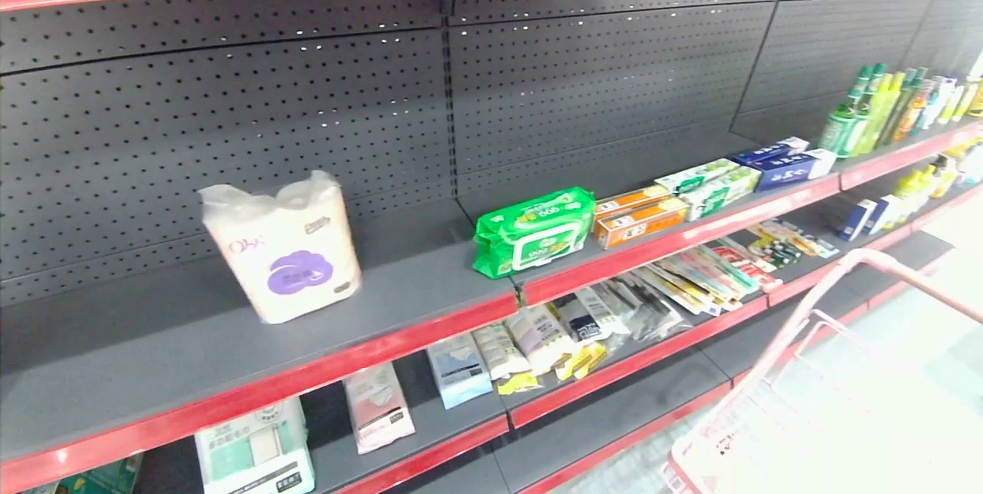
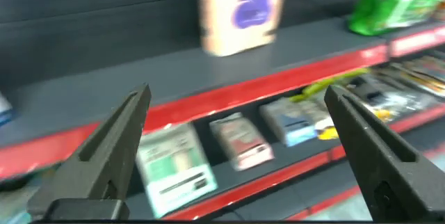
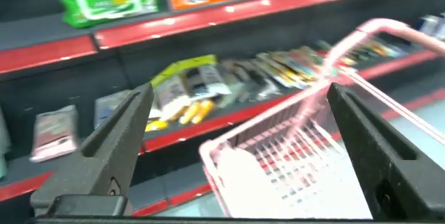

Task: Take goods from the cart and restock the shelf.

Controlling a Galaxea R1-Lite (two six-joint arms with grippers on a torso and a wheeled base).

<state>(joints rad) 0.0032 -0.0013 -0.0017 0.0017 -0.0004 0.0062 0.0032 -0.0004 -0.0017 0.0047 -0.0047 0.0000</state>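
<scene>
A pink wire cart (image 1: 814,402) stands at the lower right before the shelf (image 1: 430,279); the right wrist view has the cart (image 3: 306,161) beyond my right gripper (image 3: 240,95), which is open and empty. On the grey shelf board stand a white paper-roll pack with a purple mark (image 1: 282,247) and a green wipes pack (image 1: 534,231). My left gripper (image 2: 236,95) is open and empty, facing the red shelf edge below the paper-roll pack (image 2: 242,10).
Orange boxes (image 1: 639,219), green and blue boxes (image 1: 776,162) and green bottles (image 1: 868,106) line the board to the right. The lower shelf holds packets (image 1: 499,348) and toothbrush packs (image 1: 691,271). The board between the paper pack and the wipes is bare.
</scene>
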